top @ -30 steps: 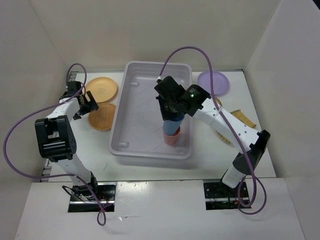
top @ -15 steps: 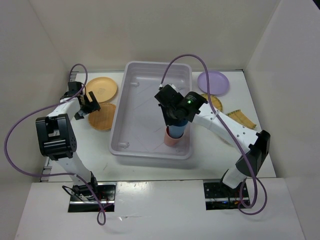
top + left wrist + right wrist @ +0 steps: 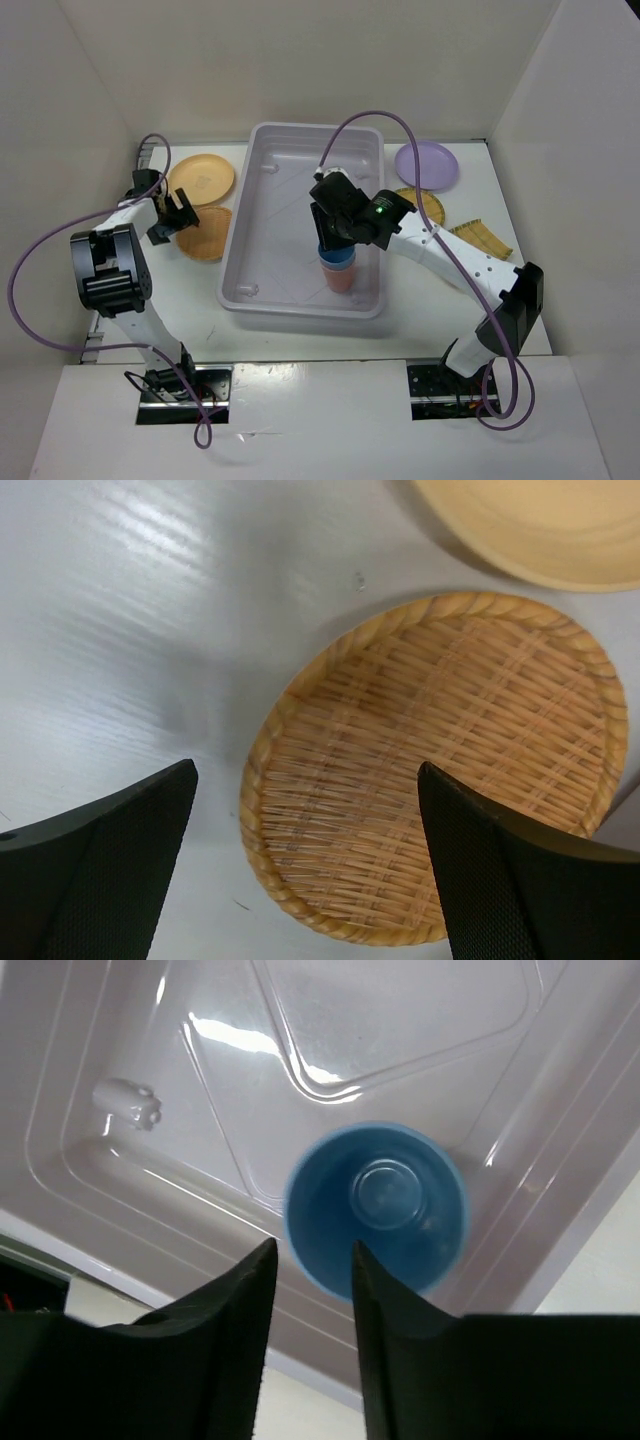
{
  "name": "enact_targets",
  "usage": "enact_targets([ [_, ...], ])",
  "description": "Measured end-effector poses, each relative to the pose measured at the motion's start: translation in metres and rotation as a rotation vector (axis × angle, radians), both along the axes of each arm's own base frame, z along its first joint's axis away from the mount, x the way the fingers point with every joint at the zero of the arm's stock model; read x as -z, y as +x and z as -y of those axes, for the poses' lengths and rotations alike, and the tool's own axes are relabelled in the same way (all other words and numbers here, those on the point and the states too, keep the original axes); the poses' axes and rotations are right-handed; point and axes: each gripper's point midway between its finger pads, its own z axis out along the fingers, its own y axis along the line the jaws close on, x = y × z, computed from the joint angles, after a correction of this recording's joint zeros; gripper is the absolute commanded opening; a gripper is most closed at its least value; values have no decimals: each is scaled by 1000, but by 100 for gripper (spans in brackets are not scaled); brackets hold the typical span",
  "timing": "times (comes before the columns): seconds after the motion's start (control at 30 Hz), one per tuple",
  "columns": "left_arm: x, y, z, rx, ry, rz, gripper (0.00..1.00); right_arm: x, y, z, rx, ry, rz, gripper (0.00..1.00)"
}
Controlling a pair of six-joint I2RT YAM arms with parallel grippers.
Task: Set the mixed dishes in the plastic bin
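The blue cup (image 3: 338, 256) stands nested in the salmon-pink cup (image 3: 341, 281) at the near right of the plastic bin (image 3: 262, 215). My right gripper (image 3: 331, 233) hovers just above and beyond it, jaws a little apart and empty. In the right wrist view the blue cup (image 3: 375, 1205) lies beyond the gripper (image 3: 312, 1250) and hides the pink cup. My left gripper (image 3: 172, 215) is open wide over the left edge of a yellow woven plate (image 3: 207, 235), which also shows in the left wrist view (image 3: 440, 770) between the fingertips (image 3: 130, 840).
An orange-tan plate (image 3: 203, 177) lies beyond the woven plate, left of the bin. A lavender plate (image 3: 427, 165) and more yellow woven plates (image 3: 428, 205) lie right of the bin, partly under the right arm. White walls enclose the table.
My right gripper lowered the blue cup into the pink cup and let go of it. The left gripper edged slightly toward the woven plate.
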Motion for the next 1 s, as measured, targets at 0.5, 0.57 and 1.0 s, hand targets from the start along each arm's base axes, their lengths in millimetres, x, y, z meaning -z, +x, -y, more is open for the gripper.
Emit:
enact_targets([
  [0.5, 12, -40, 16, -151, -287, 128, 95, -39, 5, -18, -33, 119, 62, 52],
  [0.57, 10, -35, 19, -155, -316, 169, 92, -52, 7, -19, -32, 143, 86, 54],
  [1.0, 19, -22, 26, -233, -406, 320, 41, -113, 6, 8, 34, 224, 236, 56],
])
